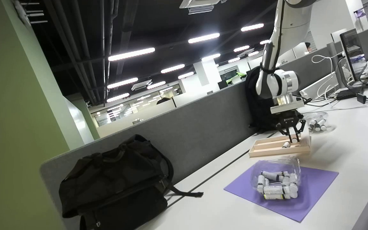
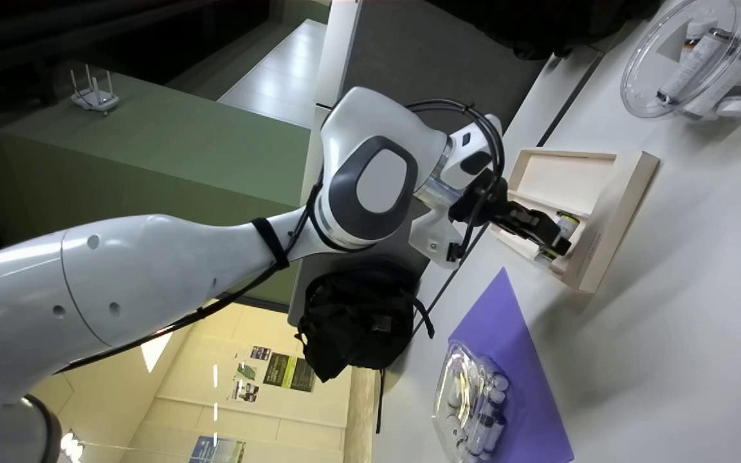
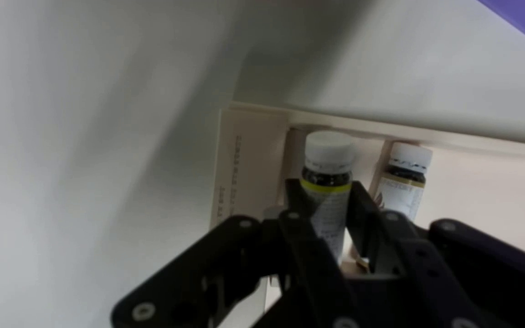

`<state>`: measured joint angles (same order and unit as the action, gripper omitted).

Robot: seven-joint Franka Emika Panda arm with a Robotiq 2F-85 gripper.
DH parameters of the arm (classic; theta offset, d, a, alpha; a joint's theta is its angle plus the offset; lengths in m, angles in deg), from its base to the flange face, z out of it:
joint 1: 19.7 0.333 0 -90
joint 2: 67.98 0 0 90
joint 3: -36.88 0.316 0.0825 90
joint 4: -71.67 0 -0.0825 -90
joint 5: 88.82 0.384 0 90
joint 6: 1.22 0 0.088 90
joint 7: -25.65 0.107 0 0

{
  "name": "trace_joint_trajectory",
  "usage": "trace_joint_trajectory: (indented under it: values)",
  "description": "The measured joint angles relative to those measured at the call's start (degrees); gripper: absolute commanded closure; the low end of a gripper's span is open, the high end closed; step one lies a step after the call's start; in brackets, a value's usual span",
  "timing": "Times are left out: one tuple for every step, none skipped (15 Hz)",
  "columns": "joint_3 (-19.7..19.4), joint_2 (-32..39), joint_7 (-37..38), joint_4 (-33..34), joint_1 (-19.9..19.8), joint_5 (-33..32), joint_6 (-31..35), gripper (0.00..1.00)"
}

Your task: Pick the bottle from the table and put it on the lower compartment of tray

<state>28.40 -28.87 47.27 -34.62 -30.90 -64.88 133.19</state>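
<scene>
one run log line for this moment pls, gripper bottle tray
gripper: closed on yellow-banded bottle | location: at tray | bottle resting on tray: cannot tell | second bottle: inside tray | release: not yet done

You have free bench [image 2: 692,270] on the tray's [image 1: 276,152] side away from the divider [image 1: 216,127], though the tray's wall [image 3: 255,168] lines that edge. In the wrist view your pincer [image 3: 326,189], clasping a bottle [image 3: 329,200], has slim room between that wall and another bottle [image 3: 399,193] in the tray. Beyond the tray's opposite ends, the bowl [image 2: 626,83] and the tub [image 1: 275,163] block low passes; the tray's bowl-side compartment [image 2: 563,172] gives you room.
</scene>
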Motion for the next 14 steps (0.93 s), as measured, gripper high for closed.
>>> trace_joint_trajectory:
  values:
    - [0.0,0.1,0.0,0.1,0.0,0.0,0.1,0.89]
    - [0.0,0.1,0.0,0.2,0.0,0.0,0.3,0.89]
    - [0.0,0.1,0.0,0.3,0.0,0.0,0.5,0.89]
    - [0.0,0.1,0.0,0.4,-0.1,0.0,0.8,0.89]
    - [0.0,0.1,0.0,0.4,-0.1,0.0,0.9,0.89]
    - [0.0,0.1,0.0,0.4,-0.1,0.0,0.9,0.89]
    - [0.0,0.1,0.0,0.4,-0.1,0.0,0.9,0.52]
    - [0.0,0.2,0.0,0.4,-0.1,0.0,0.9,0.38]
    - [0.0,0.2,0.0,0.4,-0.1,0.0,0.9,0.34]
    - [0.0,0.3,0.0,0.4,-0.2,0.0,0.9,0.27]
    - [0.0,0.3,0.0,0.4,-0.2,-0.1,0.9,0.21]
    - [0.0,0.3,0.0,0.5,-0.2,-0.1,0.9,0.14]
    - [0.0,0.3,0.0,0.5,-0.2,-0.2,0.9,0.09]
    - [-0.1,0.3,0.0,0.7,-0.1,-0.3,0.9,0.02]
